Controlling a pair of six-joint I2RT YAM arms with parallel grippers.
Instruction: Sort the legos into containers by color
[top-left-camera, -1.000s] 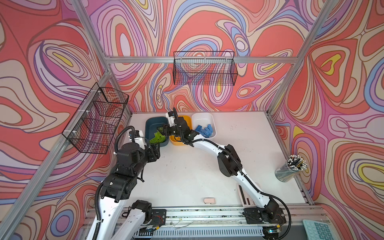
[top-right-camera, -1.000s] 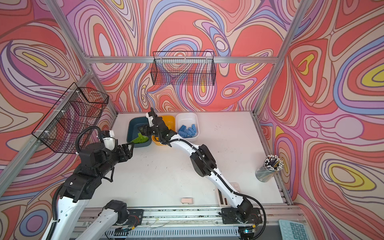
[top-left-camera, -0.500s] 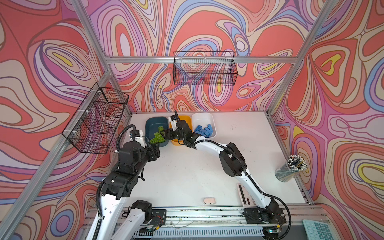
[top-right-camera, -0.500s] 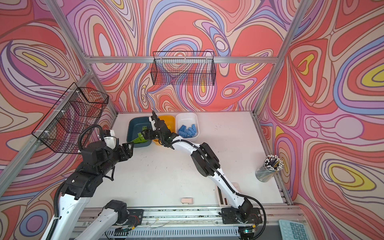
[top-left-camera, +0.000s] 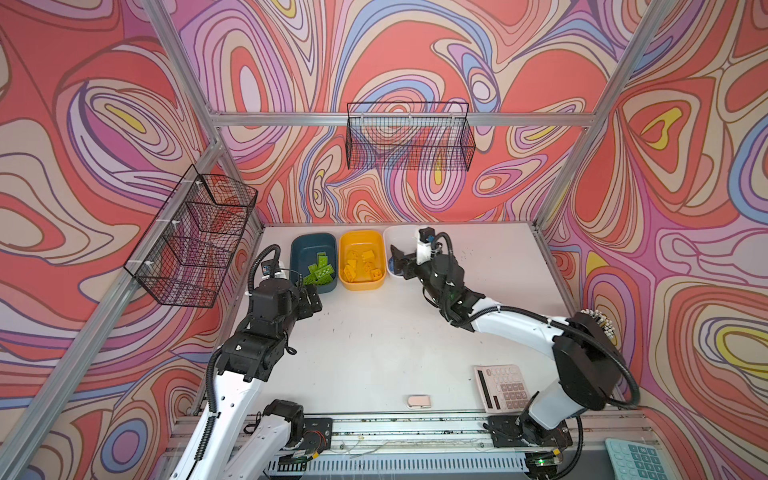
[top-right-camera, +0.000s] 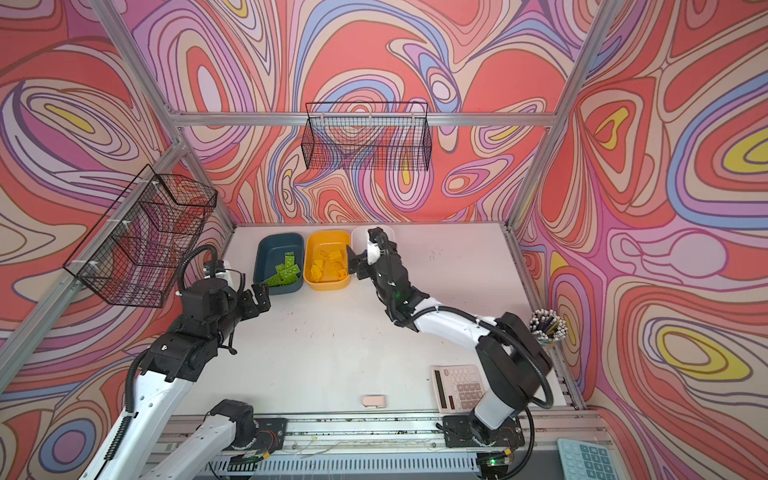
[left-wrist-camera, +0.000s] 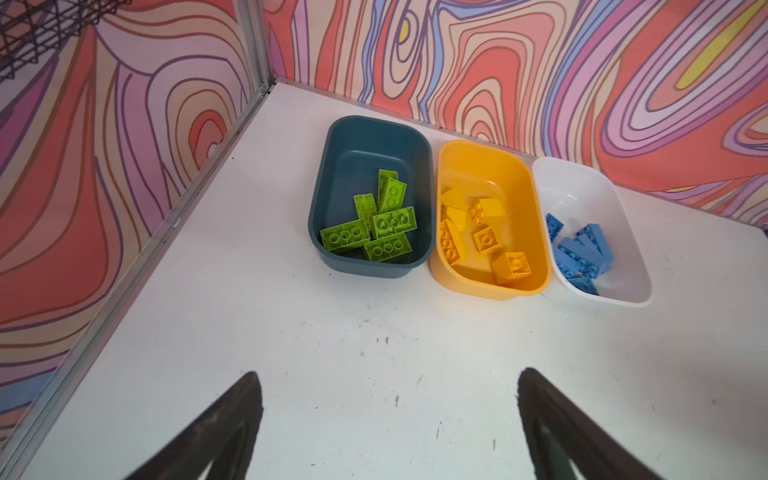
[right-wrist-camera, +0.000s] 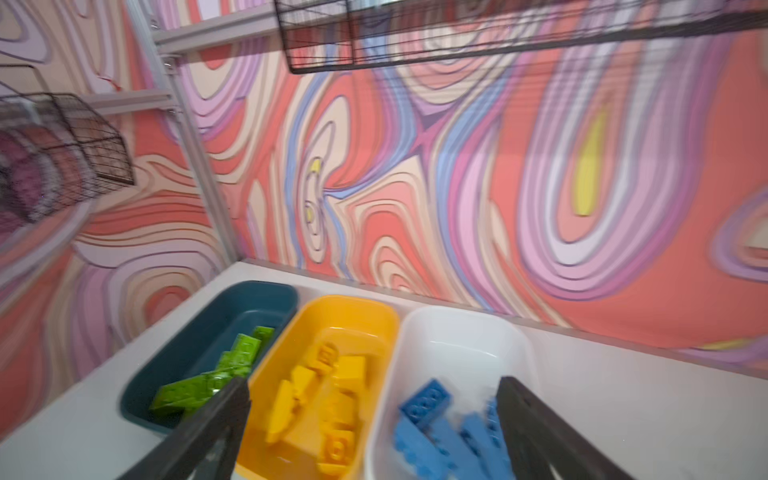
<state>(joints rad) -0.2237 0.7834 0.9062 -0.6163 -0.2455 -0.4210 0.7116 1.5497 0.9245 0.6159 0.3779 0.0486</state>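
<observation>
At the back left of the tabletop (left-wrist-camera: 332, 374), side by side: three containers (left-wrist-camera: 469, 284), legos (left-wrist-camera: 392, 222) in each. Front right: calculator (top-left-camera: 503, 386), small flat block (top-left-camera: 419, 401) to its left. Right edge: pen cup (top-right-camera: 547, 328). On back and left walls: wire baskets (top-left-camera: 409, 141)

Your top views look down from high above the front of the table (top-left-camera: 374, 340), taking in the whole cell. Your wrist cameras sit low and close, facing the back wall (left-wrist-camera: 498, 62) across the containers (left-wrist-camera: 486, 145), shared by all four views.
</observation>
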